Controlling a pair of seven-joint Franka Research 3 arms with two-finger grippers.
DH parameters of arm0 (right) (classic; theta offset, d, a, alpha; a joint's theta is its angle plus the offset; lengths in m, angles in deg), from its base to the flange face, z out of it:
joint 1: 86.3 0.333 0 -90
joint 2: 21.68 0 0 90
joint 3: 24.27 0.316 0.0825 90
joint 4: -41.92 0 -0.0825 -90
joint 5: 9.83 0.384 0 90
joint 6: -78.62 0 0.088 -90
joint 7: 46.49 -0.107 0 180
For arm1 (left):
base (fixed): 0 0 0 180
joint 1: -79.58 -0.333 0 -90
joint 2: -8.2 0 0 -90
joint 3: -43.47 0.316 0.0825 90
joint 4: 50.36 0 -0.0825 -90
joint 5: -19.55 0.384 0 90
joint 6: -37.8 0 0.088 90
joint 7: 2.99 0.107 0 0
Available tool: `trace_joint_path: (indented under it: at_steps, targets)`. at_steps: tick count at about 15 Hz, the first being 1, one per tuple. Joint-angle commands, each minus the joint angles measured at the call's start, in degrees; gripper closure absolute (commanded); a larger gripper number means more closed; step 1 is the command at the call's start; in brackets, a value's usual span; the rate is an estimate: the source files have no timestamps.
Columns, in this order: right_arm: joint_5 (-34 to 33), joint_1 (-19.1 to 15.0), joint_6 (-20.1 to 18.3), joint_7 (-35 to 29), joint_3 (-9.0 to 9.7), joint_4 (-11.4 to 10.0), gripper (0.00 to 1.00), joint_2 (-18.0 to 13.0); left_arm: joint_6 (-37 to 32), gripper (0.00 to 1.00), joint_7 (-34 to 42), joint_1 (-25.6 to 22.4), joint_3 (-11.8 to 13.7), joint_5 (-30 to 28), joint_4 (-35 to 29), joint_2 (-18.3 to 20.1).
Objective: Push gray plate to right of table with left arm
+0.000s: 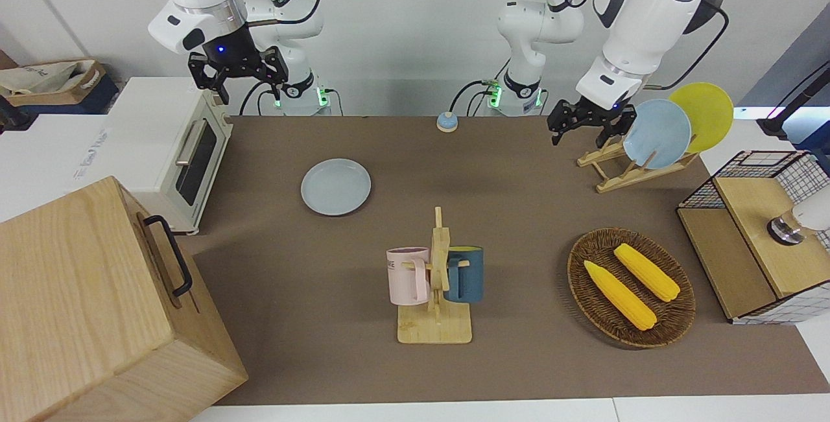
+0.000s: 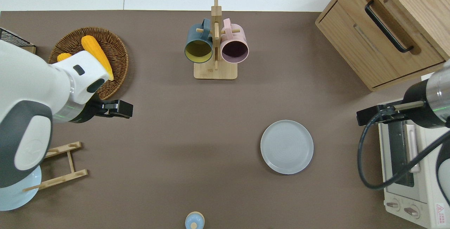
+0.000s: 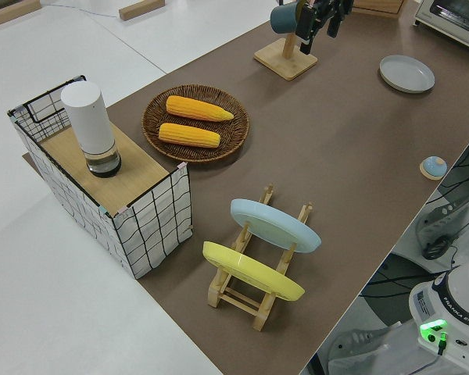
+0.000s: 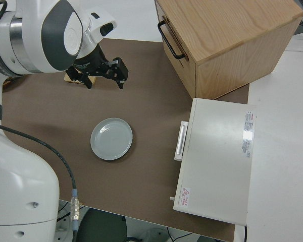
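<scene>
The gray plate (image 1: 336, 187) lies flat on the brown table (image 2: 175, 172), toward the right arm's end, next to the toaster oven; it also shows in the overhead view (image 2: 287, 147) and the right side view (image 4: 111, 139). My left gripper (image 1: 585, 129) is open and empty, up in the air. In the overhead view it (image 2: 121, 108) is over the table beside the wicker basket, far from the plate. My right arm is parked, its gripper (image 1: 238, 72) open.
A mug rack (image 2: 215, 46) stands farther from the robots than the plate. A wicker basket with corn (image 2: 116, 51), a plate rack (image 1: 622, 169) with a light blue and a yellow plate, a wooden cabinet (image 2: 386, 28), a toaster oven (image 1: 168, 143) and a small bell (image 2: 194, 221) stand around.
</scene>
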Motion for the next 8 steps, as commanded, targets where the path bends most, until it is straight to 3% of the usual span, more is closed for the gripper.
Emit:
trace_joint_path:
  at_steps: [1, 8]
  targets:
    - [0.46, -0.62, -0.69, 0.15, 0.32, -0.03, 0.017, -0.43, -3.05, 0.01, 6.50, -0.29, 1.50, 2.67, 2.61, -0.57]
    - [0.46, -0.62, -0.69, 0.15, 0.32, -0.03, 0.017, -0.43, -3.94, 0.01, 8.71, -0.56, 3.78, 2.49, 4.20, -0.57]
